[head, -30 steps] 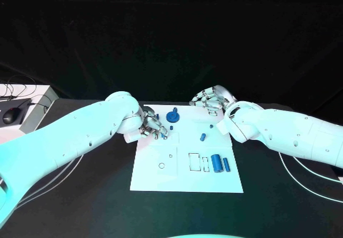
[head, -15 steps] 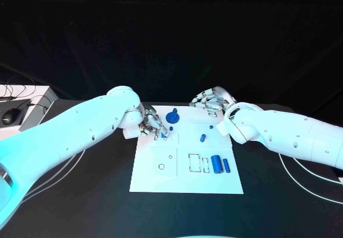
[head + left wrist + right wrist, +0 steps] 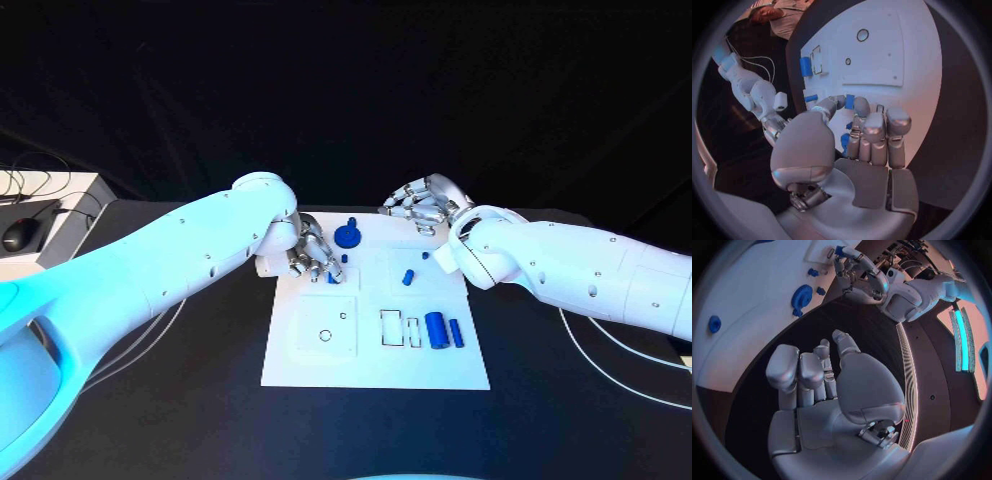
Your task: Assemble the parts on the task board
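1. White task board [image 3: 375, 350] lies at the centre of the black table [image 3: 577, 420]; I see blue parts spread over it.
2. My left hand [image 3: 309, 254] sits over the board's corner at about 11 o'clock. In the left wrist view its fingers [image 3: 873, 131] are curled in, and a small blue part [image 3: 849, 101] sits at the fingertips against the thumb; I read this as a pinch.
3. My right hand [image 3: 420, 207] hovers beyond the board's far edge at about 1 o'clock, fingers loosely bent and apart, holding nothing.
4. A blue round part [image 3: 348, 237] stands at 12 o'clock, between the two hands.
5. A small blue peg [image 3: 410, 277] lies near the board's middle.
6. Two blue cylinders [image 3: 444, 331] lie side by side at about 3 o'clock.
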### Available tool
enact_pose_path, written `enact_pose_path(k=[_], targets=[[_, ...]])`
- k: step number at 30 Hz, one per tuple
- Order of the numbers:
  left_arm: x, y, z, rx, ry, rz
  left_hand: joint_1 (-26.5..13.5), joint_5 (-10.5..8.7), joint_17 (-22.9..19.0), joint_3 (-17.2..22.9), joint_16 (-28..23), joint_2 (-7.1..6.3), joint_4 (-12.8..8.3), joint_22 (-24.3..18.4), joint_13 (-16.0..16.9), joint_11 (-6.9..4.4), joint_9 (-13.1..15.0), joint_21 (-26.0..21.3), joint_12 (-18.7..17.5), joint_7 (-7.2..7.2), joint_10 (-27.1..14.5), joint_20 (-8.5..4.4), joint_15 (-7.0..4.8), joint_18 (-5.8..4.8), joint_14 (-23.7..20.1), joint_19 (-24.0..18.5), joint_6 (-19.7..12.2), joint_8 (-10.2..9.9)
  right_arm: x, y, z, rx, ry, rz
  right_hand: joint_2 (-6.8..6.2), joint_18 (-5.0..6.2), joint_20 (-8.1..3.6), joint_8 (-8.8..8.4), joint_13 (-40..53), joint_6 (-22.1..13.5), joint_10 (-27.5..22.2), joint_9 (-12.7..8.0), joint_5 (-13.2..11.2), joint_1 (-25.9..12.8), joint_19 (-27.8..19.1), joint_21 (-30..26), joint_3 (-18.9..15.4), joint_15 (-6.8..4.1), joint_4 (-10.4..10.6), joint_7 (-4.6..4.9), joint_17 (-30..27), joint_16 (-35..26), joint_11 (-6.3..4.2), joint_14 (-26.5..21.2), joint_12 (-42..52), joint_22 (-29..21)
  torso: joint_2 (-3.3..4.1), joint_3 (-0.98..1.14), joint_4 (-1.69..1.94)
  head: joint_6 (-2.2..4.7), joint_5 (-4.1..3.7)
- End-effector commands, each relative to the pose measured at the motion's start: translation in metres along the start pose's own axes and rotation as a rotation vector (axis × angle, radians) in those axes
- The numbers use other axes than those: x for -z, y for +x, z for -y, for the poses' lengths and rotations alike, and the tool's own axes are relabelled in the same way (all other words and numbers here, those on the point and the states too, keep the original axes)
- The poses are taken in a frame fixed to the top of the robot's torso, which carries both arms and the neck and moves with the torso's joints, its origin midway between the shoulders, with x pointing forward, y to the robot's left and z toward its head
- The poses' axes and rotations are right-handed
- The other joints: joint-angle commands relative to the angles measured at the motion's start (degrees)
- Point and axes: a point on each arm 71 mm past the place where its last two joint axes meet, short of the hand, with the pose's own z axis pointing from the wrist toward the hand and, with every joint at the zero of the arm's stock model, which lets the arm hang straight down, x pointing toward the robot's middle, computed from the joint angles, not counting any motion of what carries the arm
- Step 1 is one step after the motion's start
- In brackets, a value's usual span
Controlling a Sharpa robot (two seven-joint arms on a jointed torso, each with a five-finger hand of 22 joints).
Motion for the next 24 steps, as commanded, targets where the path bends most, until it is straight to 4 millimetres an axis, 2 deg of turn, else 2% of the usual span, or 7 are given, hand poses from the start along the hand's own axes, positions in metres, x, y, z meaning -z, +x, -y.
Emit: enact_pose_path(k=[1, 10, 24], targets=[[-0.0012, -0.0002, 0.0003, -0.028, -0.017, -0.015, 1.05, 0.42, 0.07, 7.54, 0.19, 1.76, -8.38, 0.05, 0.1, -1.02, 0.02, 0.11, -0.16, -0.56, 1.54, -0.11, -0.25, 0.03, -0.04, 0.41, 0.88, -0.02, -0.0003, 0.0016, -0.0017, 0.006, -0.01, -0.015, -0.18, -0.33, -0.72, -0.35, 0.0, 0.38, 0.18, 0.06, 0.18, -0.4, 3.92, -0.2, 0.19, -0.17, 0.08, -0.01, -0.05, -0.34, -0.06, -0.01, -0.2, 7.05, -0.07, 0.01, 0.08, -0.11, -0.03], [-0.0037, -0.0029, 0.0001, -0.028, -0.035, 0.01, 0.78, 0.49, 0.15, 6.59, 0.27, 2.2, -8.53, 0.31, 0.31, -1.18, 0.04, 0.24, -0.07, -0.88, 1.89, -0.22, -0.35, -0.16, 0.02, 0.65, 1.27, 0.11, -0.0007, 0.0021, -0.0024, 0.006, -0.011, -0.016, -0.18, -0.32, -0.72, -0.35, 0.0, 0.4, 0.2, 0.06, 0.29, -0.43, 3.92, -0.29, 0.19, -0.17, 0.08, -0.01, -0.08, -0.39, -0.06, -0.01, -0.2, 7.03, -0.03, -0.02, -0.02, -0.06, 0.03], [-0.0038, -0.006, -0.0017, -0.026, -0.05, 0.039, 0.24, 0.44, 0.32, 5.44, 0.56, 2.96, -8.36, 0.79, 0.64, -1.5, 0.7, 0.55, 0.03, -1.47, 2.59, -0.4, -0.55, -0.46, 0.15, 1.07, 1.79, 0.67, -0.0008, 0.0024, -0.0027, 0.007, -0.013, -0.018, -0.18, -0.32, -0.72, -0.35, 0.0, 0.4, 0.2, 0.06, 0.29, -0.43, 3.92, -0.29, 0.19, -0.17, 0.08, -0.01, -0.08, -0.39, -0.06, -0.01, -0.2, 7.03, -0.06, -0.01, 0.1, -0.21, -0.1]])
